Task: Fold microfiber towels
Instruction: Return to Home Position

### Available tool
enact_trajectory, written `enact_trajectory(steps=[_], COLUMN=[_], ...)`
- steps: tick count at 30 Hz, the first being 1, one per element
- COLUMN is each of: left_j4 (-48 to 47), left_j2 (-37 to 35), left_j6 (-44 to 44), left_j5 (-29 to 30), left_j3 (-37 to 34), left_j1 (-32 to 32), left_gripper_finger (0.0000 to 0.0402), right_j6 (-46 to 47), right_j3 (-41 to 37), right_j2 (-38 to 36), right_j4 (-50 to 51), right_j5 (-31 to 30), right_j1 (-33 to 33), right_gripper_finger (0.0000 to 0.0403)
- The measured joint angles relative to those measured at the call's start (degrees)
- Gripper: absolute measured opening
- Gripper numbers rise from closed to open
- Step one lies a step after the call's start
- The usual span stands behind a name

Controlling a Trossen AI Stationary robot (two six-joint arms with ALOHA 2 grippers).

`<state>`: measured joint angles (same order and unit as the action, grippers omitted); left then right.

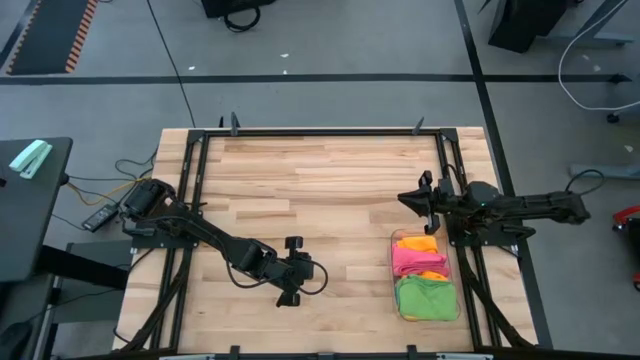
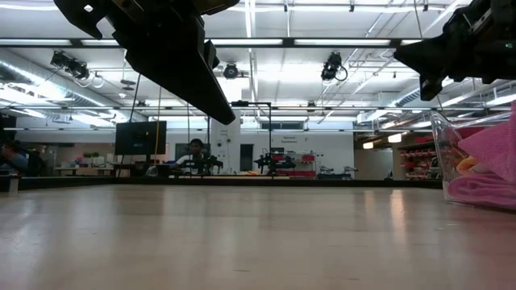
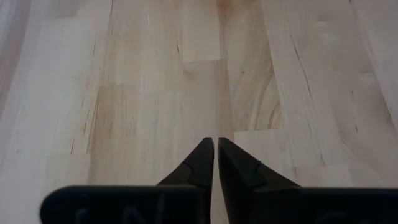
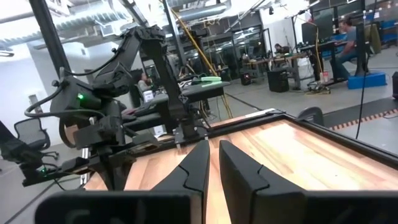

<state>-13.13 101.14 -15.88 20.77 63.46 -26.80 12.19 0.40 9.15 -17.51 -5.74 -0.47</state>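
The microfiber towels lie bunched in a clear plastic bin (image 1: 393, 272) at the table's near right: an orange one (image 1: 416, 243), a pink one (image 1: 414, 259) and a green one (image 1: 425, 296). In the low view the pink towel (image 2: 490, 157) shows through the bin's wall (image 2: 445, 145). My left gripper (image 1: 316, 270) hangs shut above bare wood near the table's front middle, left of the bin; its fingers (image 3: 216, 149) slant down with nothing between them. My right gripper (image 1: 408, 197) is shut and held level, raised just beyond the bin's far end, pointing toward the table's left (image 4: 214, 152).
The wooden tabletop (image 1: 320, 180) is framed by black rails (image 1: 200, 160). Bare wood spreads across the middle and far half. The room behind holds desks, other robot arms (image 4: 124, 93) and seated people (image 2: 196, 149).
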Motion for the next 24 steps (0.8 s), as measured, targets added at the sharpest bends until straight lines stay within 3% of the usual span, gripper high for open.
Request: enact_trajectory(steps=[15,19,24], left_j4=[0.0,-0.3,2.9], left_j2=[0.0,0.0,0.0], left_j6=[-0.4,-11.6,-9.8], left_j5=[0.0,-3.8,-4.1], left_j3=[0.0,0.0,0.0], left_j1=[0.0,-0.1,0.3], left_gripper_finger=[0.0024,0.0032,0.0038], right_j6=[0.0,0.0,0.0], right_j3=[0.0,0.0,0.1], right_j2=[0.0,0.0,0.0], right_j4=[0.1,0.1,0.4], right_j5=[0.0,0.0,0.0], right_j1=[0.0,0.0,0.0], right_gripper_finger=[0.0044,0.0044,0.0044])
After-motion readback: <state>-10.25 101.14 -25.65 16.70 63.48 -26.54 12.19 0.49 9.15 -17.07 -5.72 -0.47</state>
